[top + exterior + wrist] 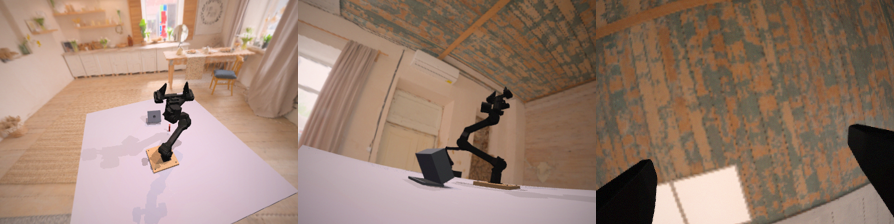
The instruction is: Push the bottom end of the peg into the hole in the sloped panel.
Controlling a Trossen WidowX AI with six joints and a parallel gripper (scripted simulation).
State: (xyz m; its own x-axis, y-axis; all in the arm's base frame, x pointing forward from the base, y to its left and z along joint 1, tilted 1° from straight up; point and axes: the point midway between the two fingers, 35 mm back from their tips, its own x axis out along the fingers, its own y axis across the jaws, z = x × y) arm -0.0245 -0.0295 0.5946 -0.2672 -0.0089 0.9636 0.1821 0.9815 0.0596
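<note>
Wide open and holding nothing, your black two-fingered gripper (175, 90) (499, 92) (753, 153) was raised high above the white tabletop (123, 192) (360, 192), its fingertips pointing up and away from the work. Your wrist view showed the two dark fingers at the lower left and right, well apart, with the patchy green-and-orange ceiling (746, 90) (545, 37) beyond them and a white panel (713, 195) low on the left.

Below, in the top view, the small red peg (169, 128) stood on the table, just left of your jointed black arm (177, 133) (480, 152) and apart from the gripper. Left of the peg and a little farther off was the dark grey sloped block (151, 113) (435, 165), its tilted face turned toward the near side, with one round dark hole (154, 116) near the middle. The peg was outside that hole. From the exterior view you saw the block from behind, leaning on its thin dark base plate (417, 179).

Your arm rose from a square wooden base board (154, 168) (511, 187), nearer than both peg and block, and bent at its elbow before reaching up to the gripper.
</note>
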